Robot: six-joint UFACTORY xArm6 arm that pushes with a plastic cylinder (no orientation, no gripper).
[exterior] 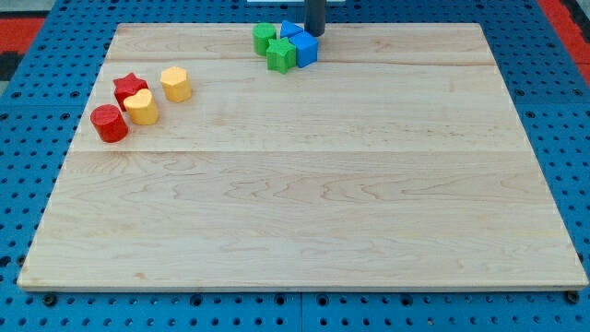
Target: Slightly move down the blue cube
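The blue cube (305,48) sits near the view's top edge of the wooden board (304,184), a little right of centre. My tip (314,33) is at the cube's upper right edge, touching or nearly touching it. A second blue block (289,30) lies just above and left of the cube, partly hidden. A green star-like block (280,55) touches the cube's left side. A green rounded block (265,38) lies further left.
At the view's left stand a red star block (130,89), a red cylinder (109,123), a yellow heart-like block (141,108) and a yellow hexagonal block (175,83). Blue pegboard (553,74) surrounds the board.
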